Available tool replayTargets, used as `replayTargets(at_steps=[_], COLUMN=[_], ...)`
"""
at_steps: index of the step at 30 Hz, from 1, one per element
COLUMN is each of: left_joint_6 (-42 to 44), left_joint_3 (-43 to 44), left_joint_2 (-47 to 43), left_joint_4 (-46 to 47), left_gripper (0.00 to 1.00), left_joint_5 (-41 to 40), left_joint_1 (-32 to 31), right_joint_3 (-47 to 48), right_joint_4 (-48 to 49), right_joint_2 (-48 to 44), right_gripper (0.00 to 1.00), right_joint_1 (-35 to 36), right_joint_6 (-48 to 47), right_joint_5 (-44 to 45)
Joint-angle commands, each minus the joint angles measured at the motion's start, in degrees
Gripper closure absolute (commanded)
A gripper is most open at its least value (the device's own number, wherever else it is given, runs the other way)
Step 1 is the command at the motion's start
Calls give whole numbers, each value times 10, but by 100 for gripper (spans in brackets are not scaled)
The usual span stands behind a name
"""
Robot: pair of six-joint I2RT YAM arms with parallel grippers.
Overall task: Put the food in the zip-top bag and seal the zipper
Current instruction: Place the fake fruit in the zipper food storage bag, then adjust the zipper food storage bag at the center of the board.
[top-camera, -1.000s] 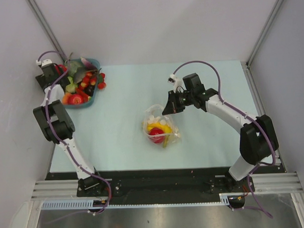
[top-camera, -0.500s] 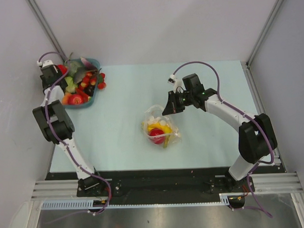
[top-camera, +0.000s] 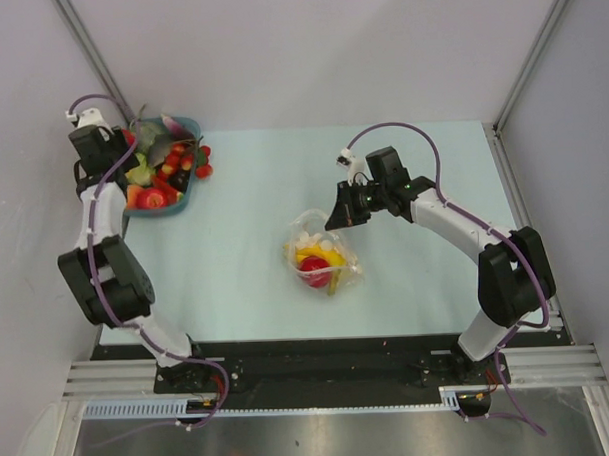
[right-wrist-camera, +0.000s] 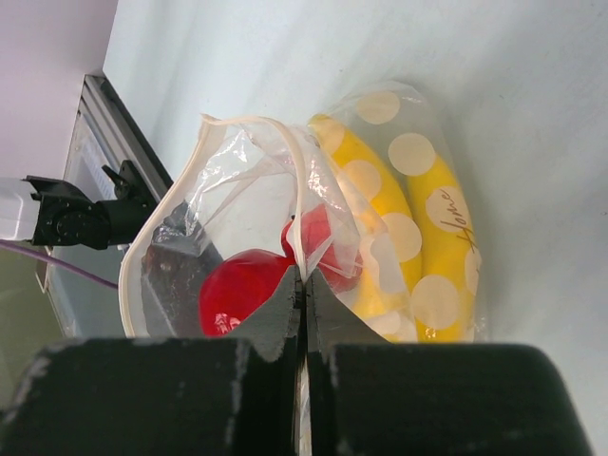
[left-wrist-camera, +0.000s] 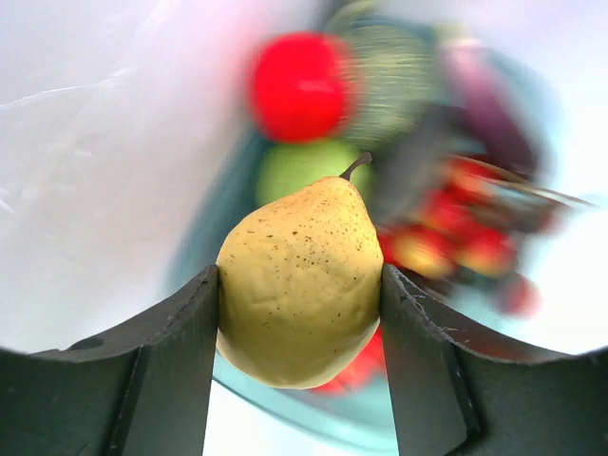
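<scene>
Left gripper (left-wrist-camera: 299, 277) holds a yellow pear (left-wrist-camera: 296, 304) at the blue basket (top-camera: 188, 125); right gripper (right-wrist-camera: 304, 283) pinches the zip-top bag (top-camera: 328, 257) in the middle of the table (top-camera: 243, 190).

In the left wrist view the pear stands upright with its stem up and broad end down, its long axis running along the fingers (left-wrist-camera: 171, 380). They press on its two flanks, and blurred food lies in the basket behind it. From above, the pear itself is too small to pick out. The right fingers are pressed together on the bag's mouth edge, where the whitish zipper (right-wrist-camera: 233, 121) curves round an open mouth. Inside, the bananas (right-wrist-camera: 423, 223) lie lengthwise away from the fingers, beside a red fruit (right-wrist-camera: 237, 290).
</scene>
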Motion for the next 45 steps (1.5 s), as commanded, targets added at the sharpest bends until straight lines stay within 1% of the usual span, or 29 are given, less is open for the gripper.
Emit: replayTargets(at_steps=[1, 2, 4, 5, 7, 8, 9, 10, 12, 13, 16, 19, 22, 24, 27, 28, 29, 30, 31, 33, 34, 35, 36, 37, 38, 39, 41, 42, 45], left_joint_6=[18, 61, 81, 95, 107, 119, 125, 127, 127, 129, 134, 141, 155, 158, 154, 155, 165, 180, 233, 287, 346, 380, 417, 507, 557, 643, 704, 748, 806], left_joint_3=[-60, -73, -105, -112, -126, -129, -137, -143, -161, -167, -183, -187, -186, -185, -170, -158, -130, -114, -100, -85, -84, -84, -84, -84, -84, -89, -105, -111, -139], left_joint_2=[-155, -183, -246, -262, -296, -302, -310, -319, -325, -325, -316, -297, -279, -265, -244, -238, -235, -229, -226, -241, -259, -266, -270, -273, -277, -280, -288, -292, -301], left_joint_4=[-46, -83, -118, -158, -194, -217, -227, -232, -238, -237, -237, -239, -245, -247, -256, -269, -300, -327, -349, -394, -406, -421, -457, -483, -510, -548, -560, -561, -543], left_gripper=[63, 62, 60, 60, 60, 60, 60, 59, 59, 58, 58, 58, 57, 51, 24, 8, 1, 0, 0, 0, 0, 0, 0, 1, 1, 2, 5, 6, 7], left_joint_5=[151, 169, 199, 247, 268, 292, 293, 297, 303, 302, 296, 302, 293, 282, 260, 244, 236, 232, 235, 304, 338, 388, 397, 397, 402, 409, 410, 407, 384], left_joint_1=[-83, -128, -174, -210, -255, -292, -313, -354, -395, -436, -500, -536, -564, -574, -580, -580, -580, -579, -575, -555, -523, -511, -504, -502, -502, -503, -506, -510, -539], right_joint_3=[11, 9, 8, 5, 2, 2, 0, 0, 1, 1, 4, 5, 6, 5, 4, 4, 3, 2, 2, 3, 4, 4, 4, 5, 5, 6, 8, 9, 15], right_joint_4=[20, 19, 21, 25, 26, 29, 30, 31, 32, 31, 25, 21, 21, 23, 20, 17, 17, 14, 12, 10, 7, 6, 5, 4, 4, 2, -1, -2, -12], right_joint_2=[-2, -2, -3, -6, -8, -9, -10, -10, -12, -14, -16, -18, -20, -20, -21, -22, -23, -23, -23, -23, -23, -24, -23, -23, -23, -23, -21, -18, -16], right_gripper=[100, 100, 100, 100, 100, 100, 100, 100, 100, 100, 100, 100, 100, 100, 100, 100, 100, 100, 100, 100, 100, 100, 100, 100, 100, 100, 100, 100, 100], right_joint_1=[0, 1, 1, 3, 4, 3, 4, 4, 4, 4, 5, 5, 6, 7, 6, 7, 7, 7, 6, 6, 6, 6, 6, 6, 6, 6, 6, 8, 10], right_joint_6=[-4, -6, -7, -8, -12, -14, -16, -16, -18, -20, -27, -34, -36, -38, -45, -49, -52, -59, -62, -77, -83, -88, -93, -105, -110, -114, -122, -124, -133], right_joint_5=[-12, -15, -19, -23, -30, -34, -36, -39, -42, -43, -45, -49, -52, -59, -64, -69, -70, -71, -77, -86, -93, -98, -101, -108, -110, -112, -115, -117, -119])
